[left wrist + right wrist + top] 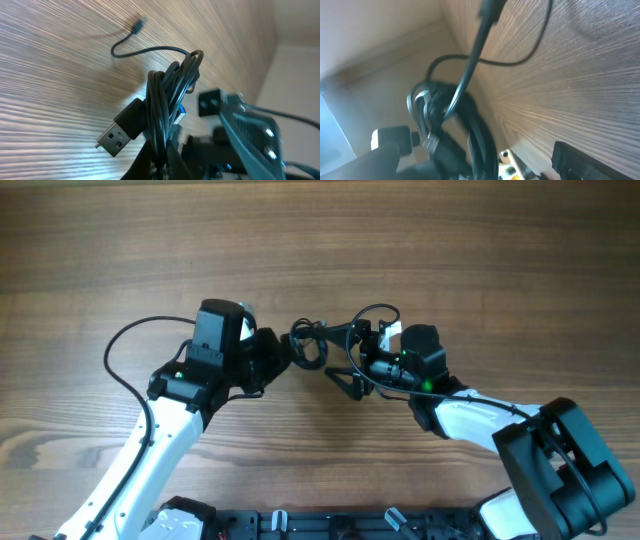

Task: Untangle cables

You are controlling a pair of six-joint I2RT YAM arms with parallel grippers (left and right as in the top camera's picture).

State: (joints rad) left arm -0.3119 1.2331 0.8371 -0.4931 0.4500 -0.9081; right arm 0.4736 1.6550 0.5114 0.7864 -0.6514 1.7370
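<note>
Left wrist, not overhead: USB plug [120, 134] beside bundled cables [167, 100].

- Thin black cables [308, 345] gathered in a knotted bundle.
- A USB-A plug [119, 136] juts out.
- One loose strand curves across the bench [100, 240] to a small plug [137, 24].

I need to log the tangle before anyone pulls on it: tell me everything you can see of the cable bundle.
The cable bundle is several thin, glossy black strands looped into a tight hank. A black USB-A plug with a metal tip juts from it; one loose strand trails away to a small plug. The left pincer clamps its lower end.
</note>
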